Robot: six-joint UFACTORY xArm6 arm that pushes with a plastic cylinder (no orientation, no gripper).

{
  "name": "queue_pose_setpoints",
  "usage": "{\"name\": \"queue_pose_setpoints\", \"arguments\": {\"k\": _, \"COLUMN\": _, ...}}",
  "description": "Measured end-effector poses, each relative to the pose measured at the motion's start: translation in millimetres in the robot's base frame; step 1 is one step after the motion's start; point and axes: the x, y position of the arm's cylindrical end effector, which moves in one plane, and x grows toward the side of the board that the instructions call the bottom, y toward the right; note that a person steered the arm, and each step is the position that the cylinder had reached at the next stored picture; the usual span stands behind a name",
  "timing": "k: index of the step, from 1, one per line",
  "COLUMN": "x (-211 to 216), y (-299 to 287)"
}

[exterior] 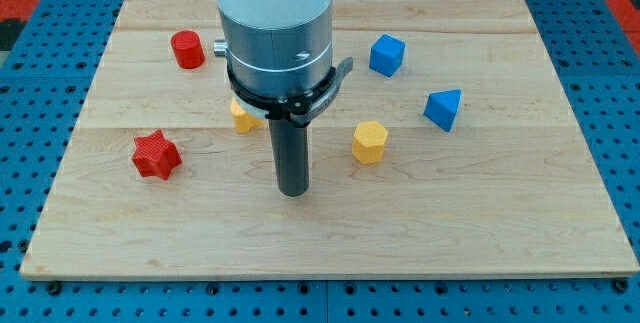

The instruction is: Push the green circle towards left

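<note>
No green circle shows in the camera view; it may be hidden behind the arm. My tip (293, 191) rests on the wooden board (480, 233) near its middle. A red star (156, 155) lies to the view's left of the tip. A yellow hexagon (369, 141) lies up and to the right of the tip. A yellow block (243, 116) is partly hidden behind the arm, up and to the left of the tip; its shape cannot be made out.
A red cylinder (187, 49) sits at the upper left. A blue cube (386, 54) and a blue triangle (444, 109) sit at the upper right. The arm's wide body (275, 33) hides the board's upper middle. Blue pegboard surrounds the board.
</note>
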Motion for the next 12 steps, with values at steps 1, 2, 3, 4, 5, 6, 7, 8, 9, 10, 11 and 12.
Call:
{"name": "queue_pose_setpoints", "arguments": {"k": 1, "x": 0.0, "y": 0.3}}
{"name": "queue_pose_setpoints", "arguments": {"k": 2, "x": 2.7, "y": 6.2}}
{"name": "queue_pose_setpoints", "arguments": {"k": 3, "x": -31.3, "y": 21.7}}
{"name": "queue_pose_setpoints", "arguments": {"k": 4, "x": -82.1, "y": 21.7}}
{"name": "queue_pose_setpoints", "arguments": {"k": 5, "x": -83.8, "y": 21.7}}
{"name": "queue_pose_setpoints", "arguments": {"k": 6, "x": -84.4, "y": 21.7}}
{"name": "queue_pose_setpoints", "arguments": {"k": 7, "x": -93.2, "y": 21.7}}
{"name": "queue_pose_setpoints", "arguments": {"k": 8, "x": -105.0, "y": 21.7}}
{"name": "queue_pose_setpoints", "arguments": {"k": 9, "x": -107.8, "y": 21.7}}
{"name": "queue_pose_setpoints", "arguments": {"k": 10, "x": -107.8, "y": 21.7}}
{"name": "queue_pose_setpoints", "arguments": {"k": 11, "x": -113.3, "y": 19.1}}
{"name": "queue_pose_setpoints", "arguments": {"k": 12, "x": -101.4, "y": 19.1}}
